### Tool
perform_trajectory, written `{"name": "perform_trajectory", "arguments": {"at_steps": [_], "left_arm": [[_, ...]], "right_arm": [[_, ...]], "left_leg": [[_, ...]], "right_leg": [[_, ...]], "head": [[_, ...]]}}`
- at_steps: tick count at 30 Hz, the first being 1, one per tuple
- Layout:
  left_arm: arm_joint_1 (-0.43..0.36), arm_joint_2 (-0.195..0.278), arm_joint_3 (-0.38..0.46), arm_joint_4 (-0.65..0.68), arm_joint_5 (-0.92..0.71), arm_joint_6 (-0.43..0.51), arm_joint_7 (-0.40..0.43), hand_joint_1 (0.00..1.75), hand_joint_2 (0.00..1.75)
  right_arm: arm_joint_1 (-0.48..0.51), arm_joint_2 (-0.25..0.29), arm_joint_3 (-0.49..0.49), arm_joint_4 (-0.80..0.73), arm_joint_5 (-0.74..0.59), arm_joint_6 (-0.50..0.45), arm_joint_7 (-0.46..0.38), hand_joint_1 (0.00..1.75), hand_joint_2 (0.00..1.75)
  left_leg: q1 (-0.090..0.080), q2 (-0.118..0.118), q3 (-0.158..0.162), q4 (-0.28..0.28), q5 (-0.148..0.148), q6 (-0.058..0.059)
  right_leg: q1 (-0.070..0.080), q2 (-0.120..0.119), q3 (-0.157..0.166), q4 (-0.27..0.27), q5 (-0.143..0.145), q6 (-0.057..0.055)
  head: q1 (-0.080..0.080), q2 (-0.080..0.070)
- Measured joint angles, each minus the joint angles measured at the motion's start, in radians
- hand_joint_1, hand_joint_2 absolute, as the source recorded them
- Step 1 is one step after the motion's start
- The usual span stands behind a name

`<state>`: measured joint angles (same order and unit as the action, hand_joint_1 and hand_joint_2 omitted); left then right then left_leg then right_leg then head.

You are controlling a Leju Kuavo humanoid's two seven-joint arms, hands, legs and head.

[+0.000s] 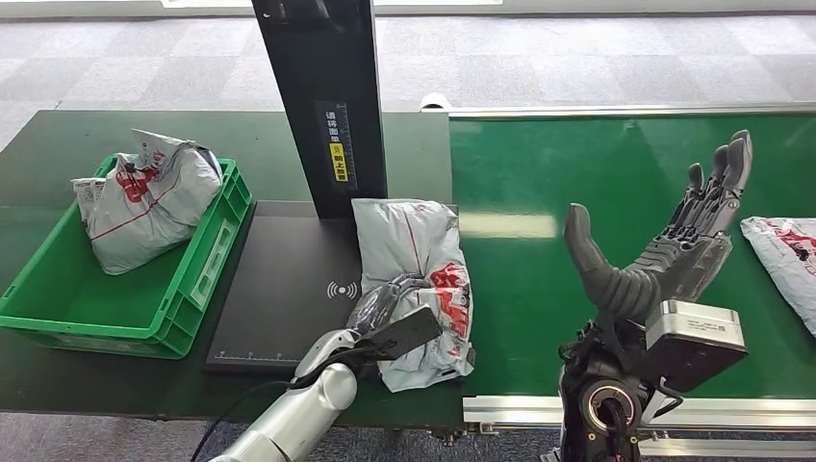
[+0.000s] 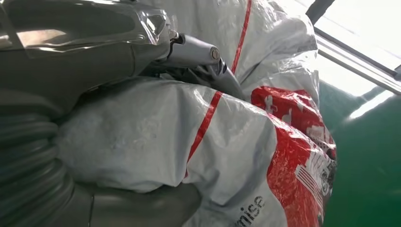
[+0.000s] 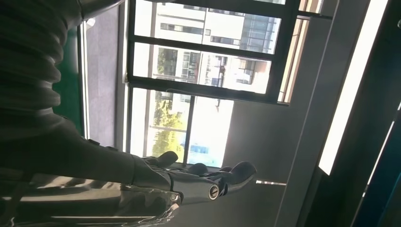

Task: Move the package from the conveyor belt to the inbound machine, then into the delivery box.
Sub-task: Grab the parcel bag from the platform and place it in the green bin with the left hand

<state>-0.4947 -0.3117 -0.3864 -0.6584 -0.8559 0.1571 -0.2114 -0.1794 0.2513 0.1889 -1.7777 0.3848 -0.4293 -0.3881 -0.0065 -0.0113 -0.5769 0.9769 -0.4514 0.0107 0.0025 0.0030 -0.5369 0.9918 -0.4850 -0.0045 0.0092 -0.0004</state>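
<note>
Green plastic delivery box (image 1: 183,308) sits far left with one parcel (image 1: 154,197) inside; beside it, the left hand (image 1: 390,332) grips the package (image 1: 416,284) overhanging the inbound machine's (image 1: 279,298) right edge; farther right, the right hand (image 1: 664,245) hovers open-fingered above bare conveyor belt (image 1: 520,289).

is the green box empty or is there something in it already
Not empty: the green box already holds a crumpled grey package leaning against its far wall.

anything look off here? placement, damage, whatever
The package in the left hand sits askew: mostly on the black scanner plate, only its right edge overhanging the green belt, its plastic crumpled under the fingers. No tear or spill visible.
</note>
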Motion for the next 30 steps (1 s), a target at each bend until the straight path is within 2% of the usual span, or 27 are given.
{"name": "perform_trajectory", "arguments": {"at_steps": [8,19,22,24,26,30], "left_arm": [[-0.056,-0.015,-0.004,0.085,0.033,0.013,-0.027,1.75,1.75],[-0.062,-0.015,0.017,0.098,0.058,0.047,-0.035,1.75,1.75],[-0.054,-0.014,0.031,0.090,0.094,0.072,-0.074,1.75,1.75],[-0.033,-0.008,0.054,0.043,0.140,0.087,-0.105,1.75,1.75],[0.001,0.005,0.079,-0.059,0.189,0.099,-0.120,1.75,1.75],[0.076,0.053,0.141,-0.380,0.280,0.191,-0.145,1.75,1.75]], "right_arm": [[-0.014,0.009,-0.005,0.000,-0.008,0.010,-0.001,0.00,1.75],[-0.015,0.017,-0.015,0.001,-0.020,0.017,0.002,0.00,1.75],[-0.016,0.018,-0.018,0.002,-0.021,0.015,0.001,0.00,1.75],[-0.015,0.018,-0.020,0.002,-0.020,0.007,-0.003,0.00,1.75],[-0.013,0.018,-0.023,0.003,-0.018,-0.003,-0.010,0.00,1.75],[0.006,0.018,-0.034,0.003,-0.017,-0.027,-0.035,0.00,1.75]], "left_leg": [[0.000,0.000,0.000,0.000,0.000,0.000],[0.000,0.000,0.000,0.000,0.000,0.000],[0.000,0.000,0.000,0.000,0.000,0.000],[0.000,0.001,0.000,0.000,0.000,0.000],[0.000,0.001,-0.001,0.000,0.000,0.000],[0.000,0.001,-0.002,0.000,0.000,0.000]], "right_leg": [[0.000,0.000,0.000,0.000,0.000,0.000],[0.000,0.000,0.000,0.000,0.000,0.000],[0.000,0.000,0.000,0.000,0.000,0.000],[0.000,0.001,-0.001,0.000,0.000,0.000],[0.000,0.001,-0.001,0.000,0.000,0.000],[0.001,0.002,-0.003,0.001,0.000,0.000]], "head": [[0.000,0.000],[0.000,0.000],[0.000,0.000],[0.000,0.000],[0.000,0.000],[0.000,0.000]]}}
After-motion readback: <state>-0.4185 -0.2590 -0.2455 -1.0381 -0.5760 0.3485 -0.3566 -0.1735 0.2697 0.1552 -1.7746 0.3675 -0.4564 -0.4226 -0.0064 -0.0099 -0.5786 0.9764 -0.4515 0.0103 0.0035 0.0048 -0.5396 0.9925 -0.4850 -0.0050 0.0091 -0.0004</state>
